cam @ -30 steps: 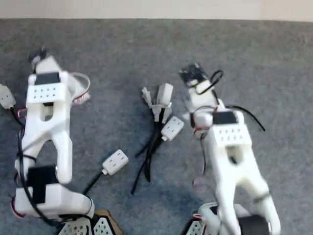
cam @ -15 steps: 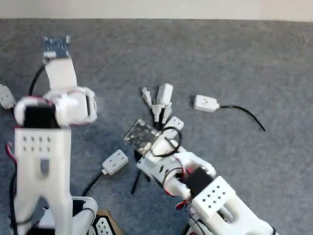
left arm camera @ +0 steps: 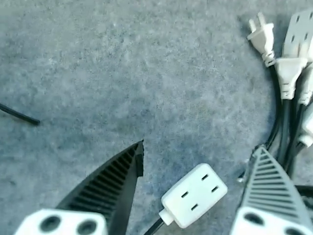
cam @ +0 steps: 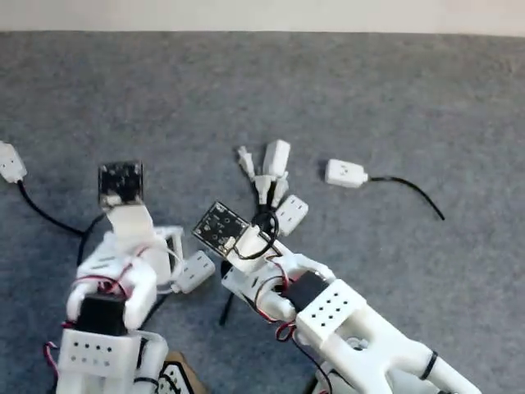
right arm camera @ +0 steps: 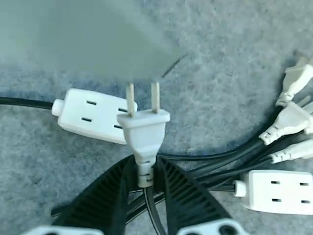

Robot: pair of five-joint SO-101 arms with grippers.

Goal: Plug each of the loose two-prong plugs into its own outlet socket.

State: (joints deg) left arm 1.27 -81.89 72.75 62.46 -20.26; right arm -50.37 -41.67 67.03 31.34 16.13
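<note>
The bench (cam: 459, 98) is covered all over in a grey, fuzzy carpet-like mat (left arm camera: 98, 73) that looks kinda mottled up close. Along the far side there's a pale cream strip (cam: 262, 15), wall or edge, can't tell. A small tan corner (cam: 190, 371) pokes in at the near edge.

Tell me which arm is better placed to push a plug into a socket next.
Right, probably. The right end effector is shut on a two-prong plug whose prongs lie close to an outlet socket. The left end effector is open and holds no plug.
</note>
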